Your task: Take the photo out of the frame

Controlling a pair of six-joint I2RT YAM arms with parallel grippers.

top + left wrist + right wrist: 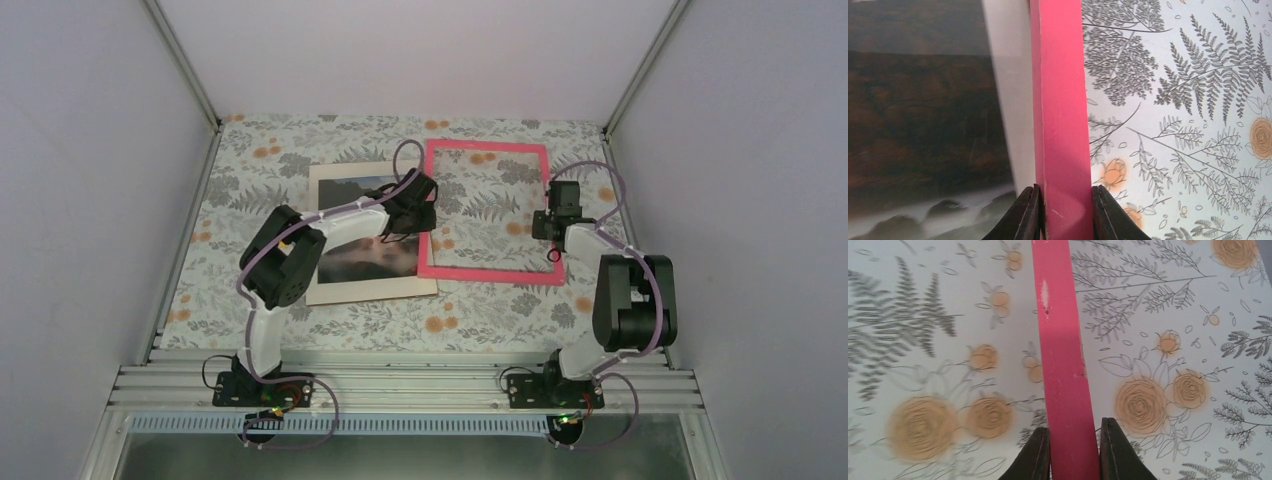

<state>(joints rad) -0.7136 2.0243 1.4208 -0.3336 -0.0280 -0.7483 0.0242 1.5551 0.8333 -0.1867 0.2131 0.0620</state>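
1. Top external view: my two arms reach out over the floral-patterned surface (480,320), one to each side of the thin, bright pink rectangular picture frame (490,274).
2. The frame lies in the middle-right of the surface, and the leaf and rose print shows through its opening.
3. My left tool (422,222) is at the frame's left rail, about halfway along it. My right tool (551,232) is at the right rail, directly across the opening.
4. Left wrist view: my left tool (1064,192) is closed down to the width of the pink rail (1063,100). One finger presses each side of the rail, so it has hold of the frame.
5. Right wrist view: my right tool (1074,427) is likewise nearly closed. Its two fingers pinch the pink rail (1060,350), which runs straight up between them.
6. The photo (365,260), a rectangular print of dark rocks and misty water, lies flat outside the frame, just left of the left rail and partly hidden under my left arm.
7. A pale border (325,290) surrounds the photo. Its right edge reaches the frame's left rail, but I cannot tell whether it slips beneath the rail.
8. From the left wrist, the photo (923,125) fills the area left of the rail, with a white strip (1008,75) between them.
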